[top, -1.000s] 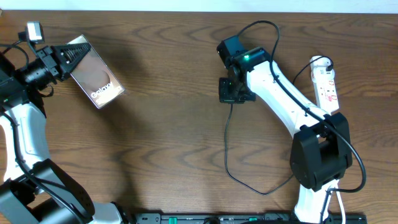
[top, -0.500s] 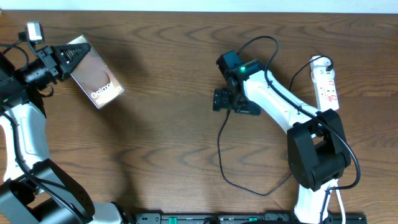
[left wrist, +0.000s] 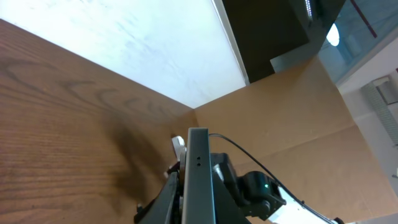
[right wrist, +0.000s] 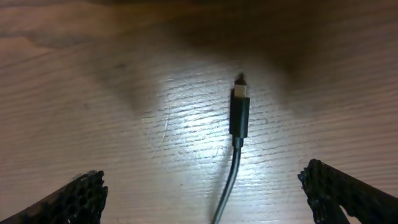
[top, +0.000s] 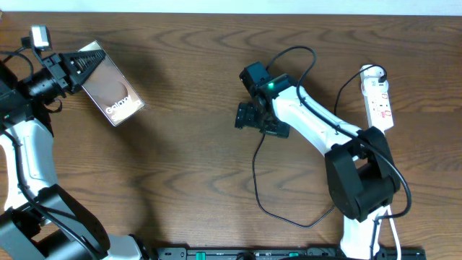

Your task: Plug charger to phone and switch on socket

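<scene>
Black thin charger tip (right wrist: 239,115) below my wide-open right gripper (right wrist: 202,180): I'd pinch its housing squarely; left gripper (top: 78,65) clamps bronze glossy phone (top: 112,92).

Robot lab workstation: wood-grain table (top: 188,166), brown cardboard partition (left wrist: 311,106) behind it.

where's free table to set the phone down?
Bare wood between the phone and the right gripper, down to the front edge left of the charger loop. Crowded on the right: right arm, charger, socket.
</scene>
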Robot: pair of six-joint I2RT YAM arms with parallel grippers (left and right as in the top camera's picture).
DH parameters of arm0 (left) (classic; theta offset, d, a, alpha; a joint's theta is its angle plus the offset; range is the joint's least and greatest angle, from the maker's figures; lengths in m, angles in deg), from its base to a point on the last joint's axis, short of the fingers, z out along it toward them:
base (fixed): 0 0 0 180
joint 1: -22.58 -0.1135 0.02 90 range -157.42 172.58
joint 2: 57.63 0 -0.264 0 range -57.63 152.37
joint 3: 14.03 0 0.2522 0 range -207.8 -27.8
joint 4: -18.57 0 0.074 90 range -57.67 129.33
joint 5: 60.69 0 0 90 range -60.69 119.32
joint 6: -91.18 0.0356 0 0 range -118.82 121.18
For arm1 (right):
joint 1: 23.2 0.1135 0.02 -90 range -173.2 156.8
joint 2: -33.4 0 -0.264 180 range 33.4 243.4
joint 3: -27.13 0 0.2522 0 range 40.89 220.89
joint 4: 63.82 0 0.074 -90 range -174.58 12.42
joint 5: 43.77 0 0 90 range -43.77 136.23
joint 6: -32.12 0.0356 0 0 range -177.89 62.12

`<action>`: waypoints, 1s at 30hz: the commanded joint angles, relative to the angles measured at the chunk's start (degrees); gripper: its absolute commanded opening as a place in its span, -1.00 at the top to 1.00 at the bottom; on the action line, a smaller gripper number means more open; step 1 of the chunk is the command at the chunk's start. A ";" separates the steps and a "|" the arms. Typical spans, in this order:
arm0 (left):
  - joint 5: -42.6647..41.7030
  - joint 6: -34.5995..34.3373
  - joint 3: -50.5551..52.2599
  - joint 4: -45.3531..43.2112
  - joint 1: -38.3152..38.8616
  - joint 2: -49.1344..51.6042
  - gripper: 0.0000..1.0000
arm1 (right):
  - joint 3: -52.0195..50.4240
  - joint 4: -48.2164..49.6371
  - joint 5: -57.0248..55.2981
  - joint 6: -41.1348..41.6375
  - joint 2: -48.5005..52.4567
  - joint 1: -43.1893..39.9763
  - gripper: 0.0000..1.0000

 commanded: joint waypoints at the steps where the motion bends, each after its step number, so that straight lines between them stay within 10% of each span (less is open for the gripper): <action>1: -1.75 -0.50 0.33 -0.07 -0.13 -1.05 0.85 | -0.48 -0.68 5.88 3.34 2.56 -0.39 -0.99; 19: -1.75 -0.24 0.33 -0.07 -0.13 -1.05 0.85 | -0.48 -2.16 1.01 4.66 5.27 -2.40 -0.75; 30: -1.75 0.13 0.33 -0.07 -0.13 -1.05 0.85 | -0.46 -0.24 0.24 4.61 5.38 -2.64 0.39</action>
